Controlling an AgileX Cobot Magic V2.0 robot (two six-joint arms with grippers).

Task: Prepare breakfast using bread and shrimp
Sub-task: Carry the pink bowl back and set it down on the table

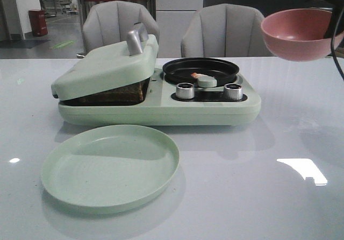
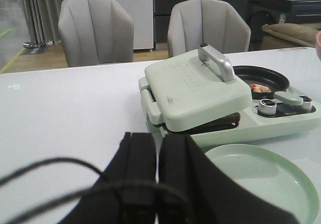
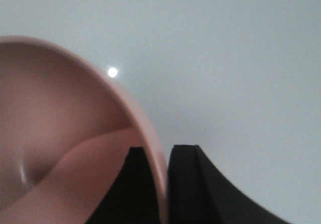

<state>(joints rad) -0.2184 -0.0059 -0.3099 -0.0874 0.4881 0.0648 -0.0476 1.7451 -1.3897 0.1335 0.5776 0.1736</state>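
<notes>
Bread (image 1: 119, 95) with a dark brown crust lies inside the pale green breakfast maker (image 1: 156, 97), under its nearly closed lid (image 1: 107, 68); its edge also shows in the left wrist view as bread (image 2: 220, 123). A small pink-orange shrimp (image 1: 197, 76) sits in the black pan (image 1: 201, 69); the left wrist view shows the same shrimp (image 2: 259, 88). My right gripper (image 3: 164, 151) is shut on the rim of a pink bowl (image 1: 298, 33), held in the air at the right, above the table. My left gripper (image 2: 158, 138) is shut and empty, out of the front view.
A pale green empty plate (image 1: 110, 167) lies in front of the appliance. Two metal knobs (image 1: 185, 91) sit on its front panel. Two grey chairs (image 1: 121, 27) stand behind the white table (image 1: 290, 143).
</notes>
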